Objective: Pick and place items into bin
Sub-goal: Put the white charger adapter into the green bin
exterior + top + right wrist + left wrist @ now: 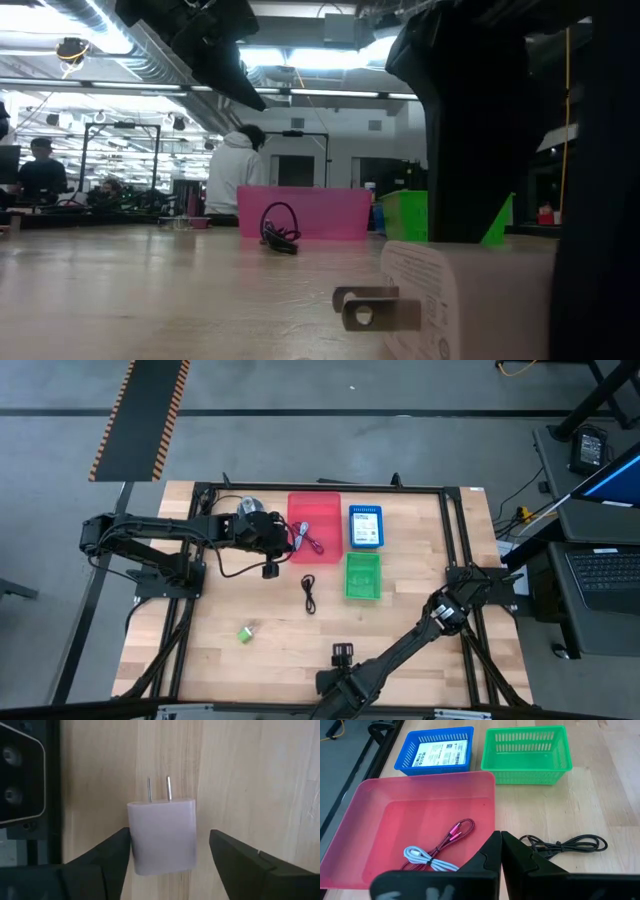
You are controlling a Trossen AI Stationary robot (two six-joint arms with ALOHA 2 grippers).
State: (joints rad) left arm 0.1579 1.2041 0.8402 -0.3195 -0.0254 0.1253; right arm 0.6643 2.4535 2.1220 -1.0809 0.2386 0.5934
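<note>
A white wall charger (162, 835) lies flat on the wood near the table's near edge, prongs (368, 308) sticking out level. My right gripper (170, 837) is open and low over it, one finger on each long side; it also shows in the high view (343, 652). My left gripper (500, 840) is shut and hovers by the pink bin's (314, 510) left near corner (270, 568). In the bin lie a red braided cable (452, 835) and a white cable (427, 860). A black cable (308, 595) and a green block (246, 633) rest on the table. My right gripper comes from above with its fingers across the charger's body. One finger (117, 850) stands right against one long side (131, 840); whether it touches, I cannot tell. The other finger (225, 845) is clearly apart from the charger, which lies flat on the table.
A blue basket (365, 527) holding a white printed packet (442, 752) and a green basket (362, 576) stand to the right of the pink bin. Bare wood lies between the black cable and the charger. People and benches show in the room beyond (235, 165).
</note>
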